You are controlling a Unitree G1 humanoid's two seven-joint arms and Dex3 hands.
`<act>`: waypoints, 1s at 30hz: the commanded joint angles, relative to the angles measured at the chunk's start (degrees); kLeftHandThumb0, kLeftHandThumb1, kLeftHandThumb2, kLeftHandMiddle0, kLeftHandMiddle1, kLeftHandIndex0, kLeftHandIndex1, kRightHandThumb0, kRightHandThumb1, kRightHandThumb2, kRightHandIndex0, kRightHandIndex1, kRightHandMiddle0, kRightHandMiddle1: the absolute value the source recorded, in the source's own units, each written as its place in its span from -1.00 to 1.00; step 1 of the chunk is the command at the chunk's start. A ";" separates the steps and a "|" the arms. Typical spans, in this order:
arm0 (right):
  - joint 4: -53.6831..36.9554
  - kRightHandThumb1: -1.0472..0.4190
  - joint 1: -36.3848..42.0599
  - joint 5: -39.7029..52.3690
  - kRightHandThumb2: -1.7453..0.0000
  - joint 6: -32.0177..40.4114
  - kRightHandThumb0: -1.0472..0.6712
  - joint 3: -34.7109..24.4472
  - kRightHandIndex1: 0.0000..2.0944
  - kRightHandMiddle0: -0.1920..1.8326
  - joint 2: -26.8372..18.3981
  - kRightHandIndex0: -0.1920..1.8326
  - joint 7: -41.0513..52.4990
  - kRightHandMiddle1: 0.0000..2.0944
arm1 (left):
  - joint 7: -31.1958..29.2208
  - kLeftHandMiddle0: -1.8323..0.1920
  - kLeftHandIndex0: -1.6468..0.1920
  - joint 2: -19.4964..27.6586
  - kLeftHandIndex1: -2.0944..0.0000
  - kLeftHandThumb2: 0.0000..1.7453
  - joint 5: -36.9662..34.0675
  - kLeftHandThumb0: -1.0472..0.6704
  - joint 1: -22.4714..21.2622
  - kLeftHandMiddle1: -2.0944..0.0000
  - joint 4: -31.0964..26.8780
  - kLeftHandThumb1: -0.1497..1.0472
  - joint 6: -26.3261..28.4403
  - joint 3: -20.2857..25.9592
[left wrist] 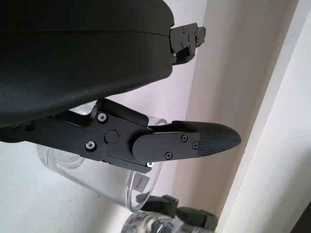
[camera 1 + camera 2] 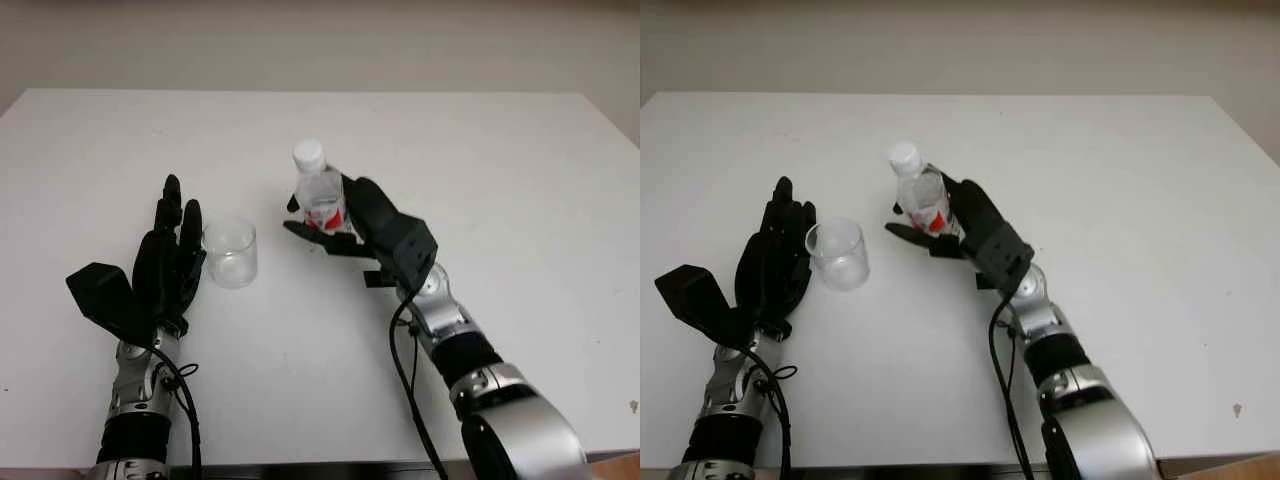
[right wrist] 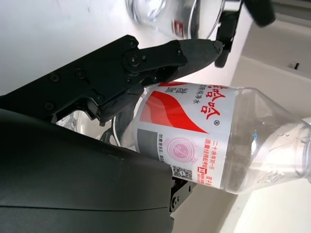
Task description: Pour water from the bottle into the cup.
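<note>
A clear plastic bottle (image 2: 320,195) with a white cap and a red-and-white label is held up above the middle of the white table (image 2: 500,170). My right hand (image 2: 335,222) is shut on it from the right, fingers wrapped around the label; in the right wrist view the bottle (image 3: 204,141) lies against the palm under a black finger (image 3: 165,56). An empty clear cup (image 2: 230,252) stands to the bottle's left. My left hand (image 2: 172,250) is open right beside the cup's left side. In the left wrist view the cup (image 1: 97,179) sits behind a finger (image 1: 209,138).
The table's far edge meets a pale wall. A black cable (image 2: 405,370) hangs along the right forearm. Bare white tabletop lies to the right of the bottle and behind both objects.
</note>
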 commanded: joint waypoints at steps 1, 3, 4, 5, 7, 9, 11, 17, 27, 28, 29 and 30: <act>2.61 -1.00 -4.06 -2.38 0.55 -1.28 -0.23 1.26 1.00 0.41 -1.31 0.72 -2.00 1.00 | 0.10 0.92 0.95 -0.51 0.94 -0.51 -0.05 -0.61 0.42 0.94 0.88 1.00 0.07 0.05; 4.95 -1.00 -6.32 -5.06 0.58 -1.84 -0.23 2.74 1.00 0.33 -1.98 0.67 -4.23 1.00 | 0.11 0.93 0.95 -0.47 0.94 -0.51 0.04 -0.60 0.43 0.95 0.86 1.00 0.03 0.00; 6.09 -1.00 -7.35 -6.23 0.60 -2.28 -0.23 3.44 1.00 0.27 -2.23 0.62 -5.18 1.00 | 0.08 0.93 0.95 -0.47 0.95 -0.50 0.02 -0.60 0.41 0.95 0.87 1.00 -0.03 0.01; 7.11 -1.00 -8.28 -7.33 0.60 -2.55 -0.23 4.15 1.00 0.23 -2.44 0.58 -6.09 1.00 | 0.04 0.93 0.95 -0.53 0.95 -0.51 -0.10 -0.61 0.38 0.95 0.86 1.00 -0.06 0.07; 8.88 -1.00 -9.71 -9.12 0.61 -2.99 -0.24 5.30 1.00 0.18 -2.71 0.52 -7.83 1.00 | 0.06 0.93 0.95 -0.61 0.94 -0.52 -0.16 -0.61 0.23 0.95 1.00 1.00 -0.17 0.12; 10.50 -1.00 -11.42 -12.31 0.61 -3.49 -0.25 7.54 1.00 0.15 -3.29 0.50 -10.77 1.00 | -0.20 0.93 0.95 -0.55 0.95 -0.52 -0.34 -0.61 0.20 0.95 1.00 1.00 -0.15 0.17; 11.81 -1.00 -13.16 -16.41 0.62 -3.53 -0.27 10.51 1.00 0.13 -4.10 0.48 -14.35 1.00 | -0.04 0.93 0.95 -0.51 0.95 -0.52 -0.31 -0.61 0.20 0.95 0.96 1.00 -0.20 0.24; 14.90 -1.00 -17.02 -22.80 0.68 -3.36 -0.28 15.44 1.00 0.04 -5.28 0.43 -20.01 1.00 | 0.27 0.93 0.95 -0.51 0.95 -0.54 -0.29 -0.62 -0.15 0.95 1.60 1.00 -0.63 0.54; 15.99 -1.00 -21.53 -34.05 0.75 -2.76 -0.26 25.02 1.00 0.02 -6.60 0.45 -32.56 1.00 | 0.24 0.92 0.94 -0.68 0.94 -0.53 -0.58 -0.61 -0.52 0.95 2.13 1.00 -1.27 0.74; 16.00 -1.00 -21.81 -35.21 0.76 -2.68 -0.25 26.00 1.00 0.02 -6.64 0.47 -34.27 1.00 | 0.17 0.92 0.94 -0.68 0.95 -0.53 -0.65 -0.61 -0.57 0.95 2.30 1.00 -1.36 0.79; 16.03 -1.00 -22.16 -36.66 0.78 -2.04 -0.25 27.25 1.00 0.02 -6.69 0.48 -36.09 1.00 | 0.26 0.92 0.94 -0.62 0.94 -0.53 -0.55 -0.62 -0.57 0.95 2.35 1.00 -1.30 0.76; 16.14 -1.00 -22.47 -37.70 0.78 -1.33 -0.25 28.15 1.00 0.01 -6.63 0.48 -37.37 1.00 | 0.49 0.92 0.94 -0.62 0.94 -0.53 -0.36 -0.62 -0.53 0.95 2.32 1.00 -1.20 0.70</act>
